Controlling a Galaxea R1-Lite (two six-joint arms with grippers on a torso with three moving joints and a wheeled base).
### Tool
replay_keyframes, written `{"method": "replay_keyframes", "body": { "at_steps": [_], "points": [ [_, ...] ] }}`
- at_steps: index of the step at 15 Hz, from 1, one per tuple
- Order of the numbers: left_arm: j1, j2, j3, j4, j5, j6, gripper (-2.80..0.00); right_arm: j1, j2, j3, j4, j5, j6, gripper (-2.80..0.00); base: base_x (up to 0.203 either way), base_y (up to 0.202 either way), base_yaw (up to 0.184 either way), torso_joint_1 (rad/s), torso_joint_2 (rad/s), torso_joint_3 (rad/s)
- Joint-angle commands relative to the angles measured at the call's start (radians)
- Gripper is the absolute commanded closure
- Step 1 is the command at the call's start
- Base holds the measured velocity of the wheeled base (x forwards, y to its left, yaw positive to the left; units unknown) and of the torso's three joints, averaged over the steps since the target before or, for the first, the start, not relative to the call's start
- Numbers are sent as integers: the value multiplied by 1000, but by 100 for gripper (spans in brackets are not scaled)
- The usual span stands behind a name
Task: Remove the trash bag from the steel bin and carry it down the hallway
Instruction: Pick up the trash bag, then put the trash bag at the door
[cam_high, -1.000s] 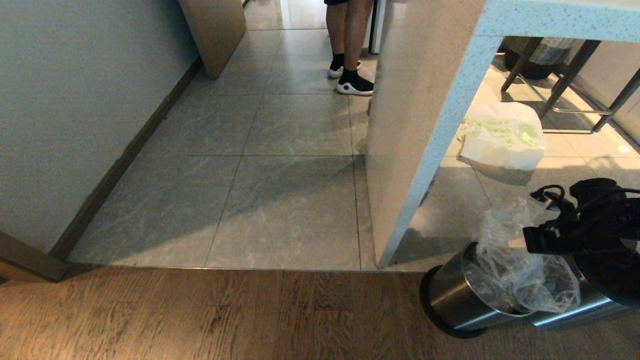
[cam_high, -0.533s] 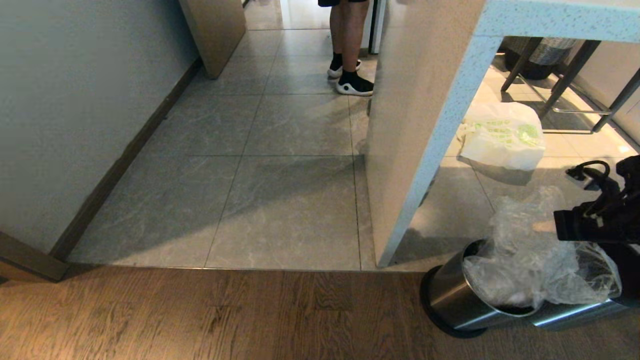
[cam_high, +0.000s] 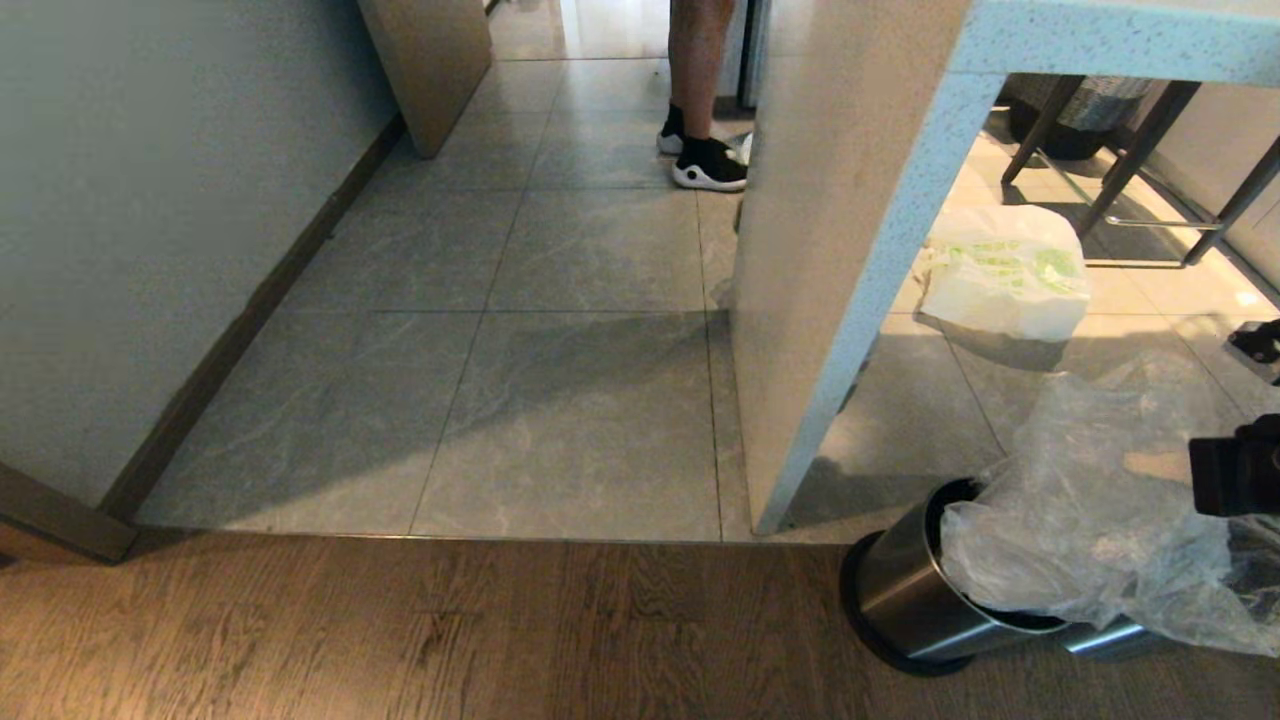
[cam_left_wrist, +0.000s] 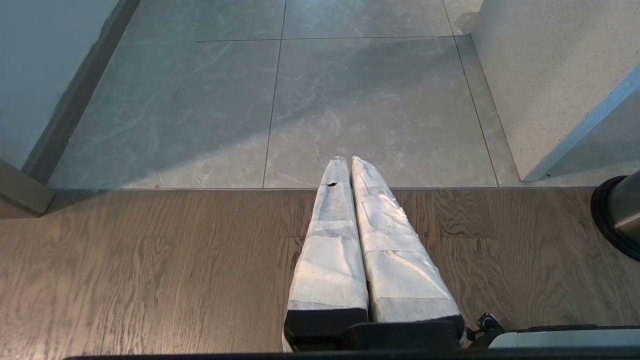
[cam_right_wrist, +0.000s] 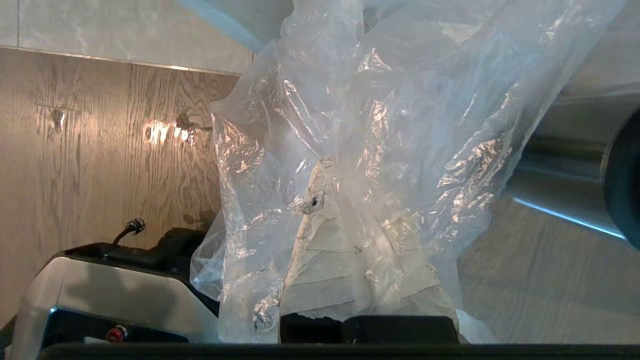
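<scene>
The steel bin stands upright on the wood floor at the lower right, and its side also shows in the right wrist view. The clear, crinkly trash bag bulges out of the bin's mouth and stretches to the right. My right gripper is shut on the trash bag, whose film drapes over the taped fingers. In the head view only the black wrist shows at the right edge. The parked left gripper is shut on nothing, low over the wood floor. The hallway of grey tiles runs ahead.
A person's legs and black shoes stand far down the hallway. A pale counter panel rises just left of the bin. A white shopping bag with green print and stool legs lie behind it. A wall with a dark baseboard lines the left.
My right arm has drawn off to the right, nearly leaving the head view. The trash bag has come further out of the bin and spread rightward. The person's feet have shifted slightly.
</scene>
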Motion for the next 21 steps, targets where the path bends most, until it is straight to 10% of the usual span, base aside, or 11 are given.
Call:
{"method": "replay_keyframes", "body": {
  "at_steps": [1, 7, 21],
  "points": [
    [0, 1, 0, 0, 0, 0, 0, 2, -108, 53, -7, 1, -3, 0, 0, 0, 0, 0, 0, 0],
    [0, 1, 0, 0, 0, 0, 0, 4, -381, 254, -25, -17, -2, 0, 0, 0, 0, 0, 0, 0],
    [0, 1, 2, 0, 0, 0, 0, 341, -1310, 739, 2, -459, 186, 0, 0, 0, 0, 0, 0, 0]
  ]
}}
